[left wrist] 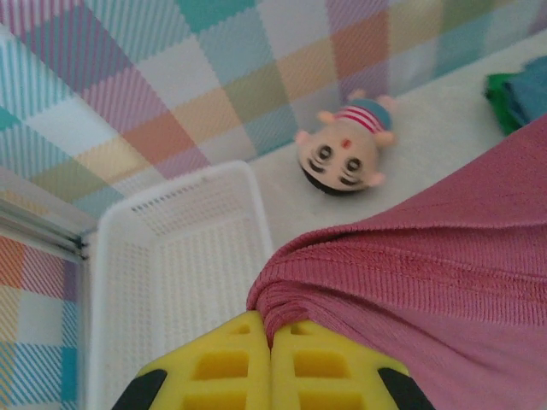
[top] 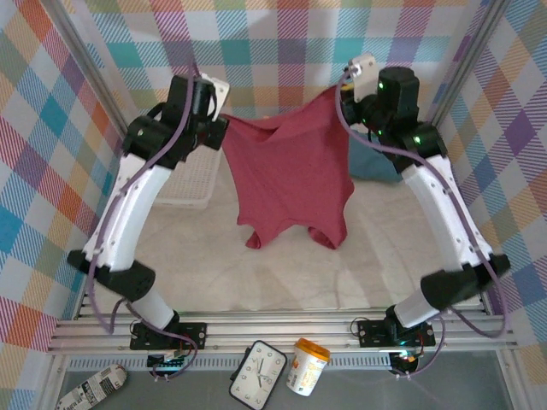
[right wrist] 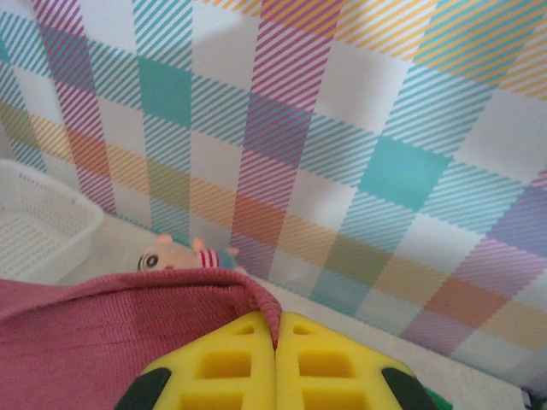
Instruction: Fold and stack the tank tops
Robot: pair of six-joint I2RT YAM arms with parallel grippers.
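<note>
Left gripper (left wrist: 272,329): clenched on one corner of red top (top: 291,171), raised far left.
Right gripper (right wrist: 275,329): clenched on the other corner, raised far right.
Red top: hung spread between both, probably to smooth it for laying flat.
Blue top (top: 373,162): lay far right with green top (left wrist: 496,85), seemingly stacked already.
Basket (left wrist: 171,256): stood far left, apart.

Matt ribbed red cloth top (top: 295,175)
</note>
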